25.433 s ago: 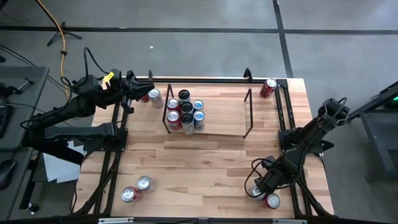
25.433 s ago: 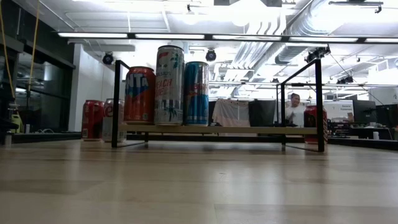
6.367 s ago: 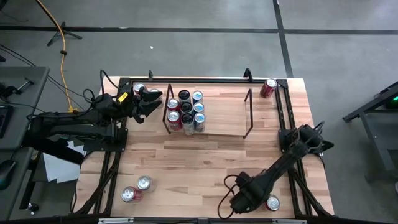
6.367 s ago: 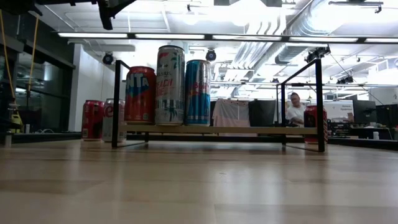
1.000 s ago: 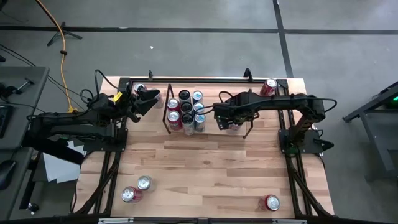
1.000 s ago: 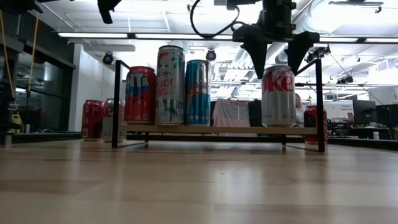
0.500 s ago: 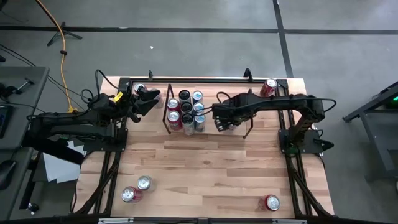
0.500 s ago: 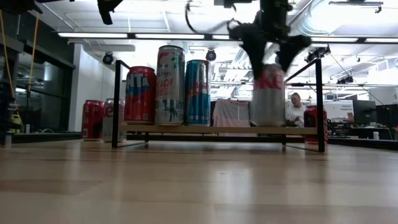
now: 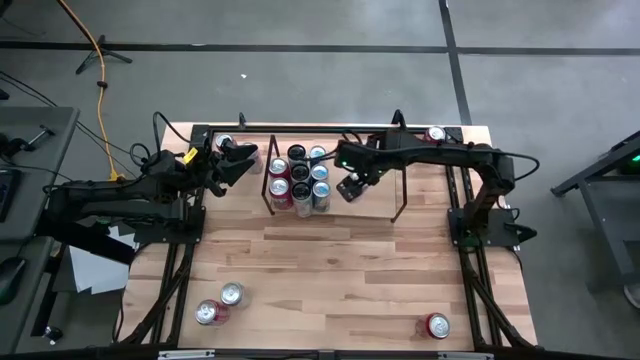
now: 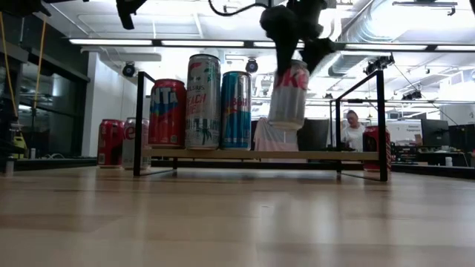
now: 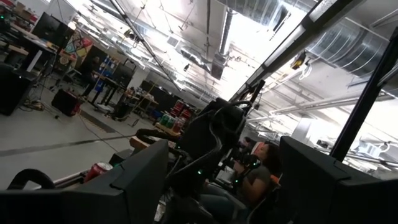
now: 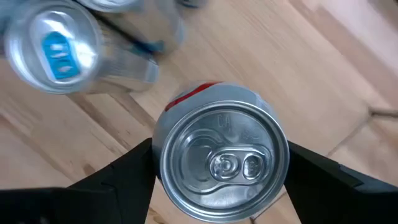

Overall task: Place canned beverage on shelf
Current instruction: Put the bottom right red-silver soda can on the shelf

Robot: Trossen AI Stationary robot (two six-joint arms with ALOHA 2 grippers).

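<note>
- On the wooden table (image 9: pixel 330 270), the shelf (image 9: pixel 375 205) stands toward the far edge, its black rods framing a light wooden top.
- Over that shelf, the right arm (image 9: pixel 450 155) reaches in from the right side, its gripper (image 9: pixel 352 183) hanging just right of the can cluster (image 9: pixel 300 178) parked at the shelf's left end.
- Between the right gripper's two fingers (image 12: pixel 115 183) sits a silver can (image 12: pixel 221 168), pinched at its sides near the top; the wrist view looks straight down on its lid and pull tab.
- From table height, that can (image 10: pixel 288 96) hangs tilted, its base clear of the shelf top, just beside the blue can (image 10: pixel 235 111) in the standing row.
- At the table's far left corner, the left gripper (image 9: pixel 238 160) hovers beside the shelf with its fingers spread and nothing between them.
- Near the front left corner, two cans (image 9: pixel 220 304) lie close together; a lone red can (image 9: pixel 436 325) rests near the front right.
- At the far right corner sits another red can (image 9: pixel 436 134).
- Beyond the table, a seated person (image 10: pixel 349 130) shows in the room.
</note>
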